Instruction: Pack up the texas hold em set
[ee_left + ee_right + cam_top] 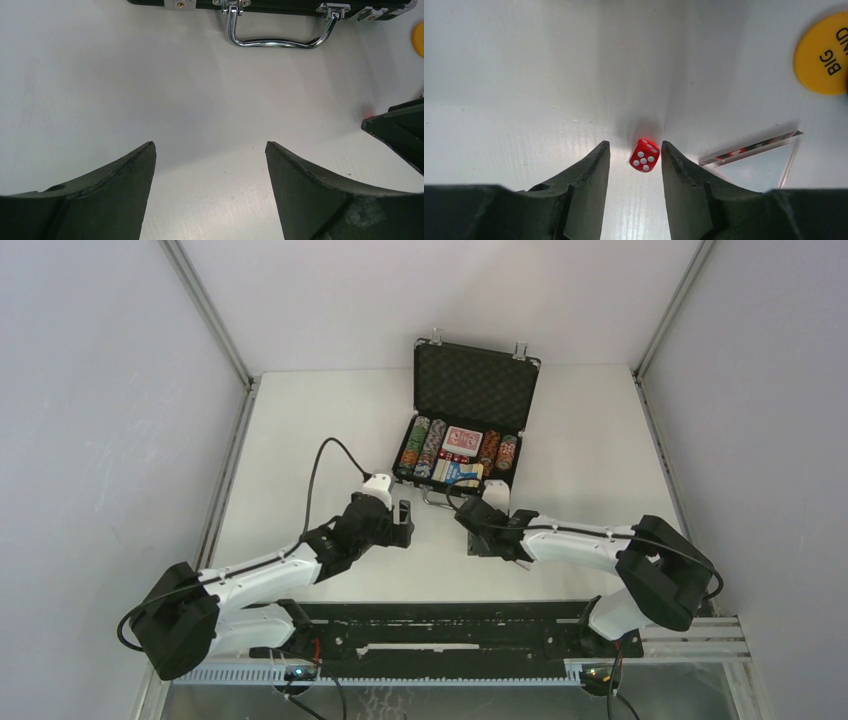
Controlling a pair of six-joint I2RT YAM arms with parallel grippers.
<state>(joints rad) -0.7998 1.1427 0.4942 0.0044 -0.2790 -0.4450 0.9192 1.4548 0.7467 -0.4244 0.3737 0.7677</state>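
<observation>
A red die on the table, short of the open case, is straddled by the right claw, jaws apart, nothing pinched. The left claw is spread wide, empty. A centred pinch is needed next.

Top cam: fixed high at the near side, looks down over the whole table, far. Left wrist cam: low, close, faces the briefcase handle. Right wrist cam: even closer, tilted down. Both wrist views catch the yellow button.
</observation>
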